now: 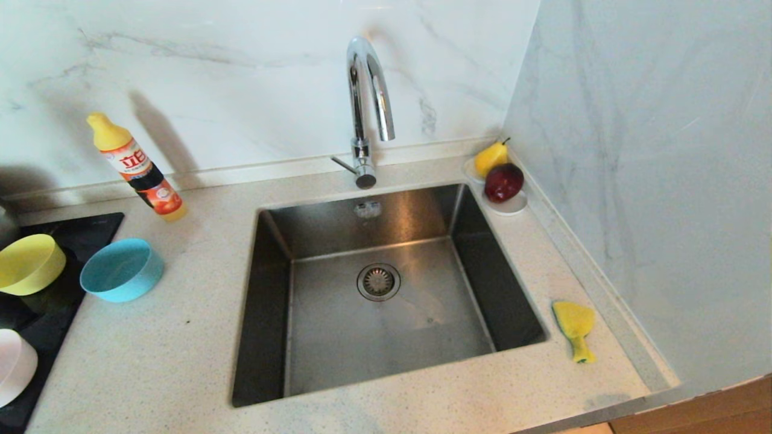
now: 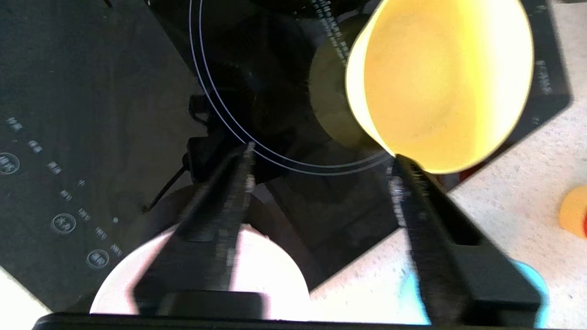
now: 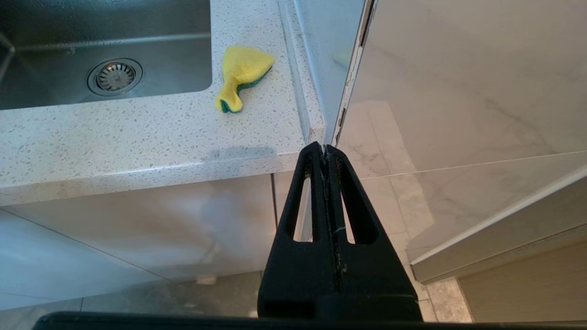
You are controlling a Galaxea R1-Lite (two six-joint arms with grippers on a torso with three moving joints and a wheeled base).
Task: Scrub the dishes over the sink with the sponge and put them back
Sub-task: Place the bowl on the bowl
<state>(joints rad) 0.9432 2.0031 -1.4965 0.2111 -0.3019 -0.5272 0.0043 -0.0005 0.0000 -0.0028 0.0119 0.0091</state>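
Left gripper (image 2: 321, 158) gapes above the cooktop (image 2: 91, 91); yellow bowl (image 2: 440, 82) seemingly free.

Left gripper (image 2: 321, 158) at far left, fingers spread wide, empty. Right gripper (image 3: 324, 149) parked low, near right, fingers pressed together.

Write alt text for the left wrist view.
The open left gripper hovers above a black cooktop, empty, with the yellow bowl just beyond its fingertips. The pale pink bowl and light blue bowl show behind its fingers.
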